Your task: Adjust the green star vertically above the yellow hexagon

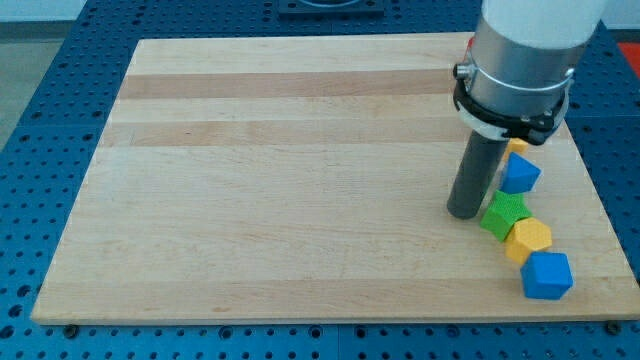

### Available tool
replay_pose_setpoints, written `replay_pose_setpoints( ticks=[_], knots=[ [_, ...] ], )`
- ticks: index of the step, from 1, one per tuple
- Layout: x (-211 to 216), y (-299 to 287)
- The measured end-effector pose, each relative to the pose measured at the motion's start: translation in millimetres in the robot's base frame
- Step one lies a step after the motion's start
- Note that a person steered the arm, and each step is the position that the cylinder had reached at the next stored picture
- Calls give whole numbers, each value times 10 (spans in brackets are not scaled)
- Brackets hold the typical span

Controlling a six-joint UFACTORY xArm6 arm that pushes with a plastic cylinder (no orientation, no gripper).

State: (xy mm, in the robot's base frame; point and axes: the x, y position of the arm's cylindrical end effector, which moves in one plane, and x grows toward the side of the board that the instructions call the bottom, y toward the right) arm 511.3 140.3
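Note:
The green star (504, 215) lies near the board's right edge, touching the yellow hexagon (528, 240) just below and to its right. My tip (464, 212) rests on the board right beside the star's left side, close to touching it. A blue block (547, 275) sits below the hexagon, against it. Another blue block (519, 175) lies just above the star, with a small yellow block (516, 147) partly hidden behind the rod above it.
The wooden board (300, 180) lies on a blue perforated table (40, 120). The arm's large white and grey body (520, 60) hangs over the board's upper right corner. The blocks form a line down the right edge.

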Motion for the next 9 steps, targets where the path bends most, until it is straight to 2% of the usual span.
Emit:
replay_pose_setpoints(
  ticks=[6,9],
  knots=[
    [251,-11],
    [118,92]
  ],
)
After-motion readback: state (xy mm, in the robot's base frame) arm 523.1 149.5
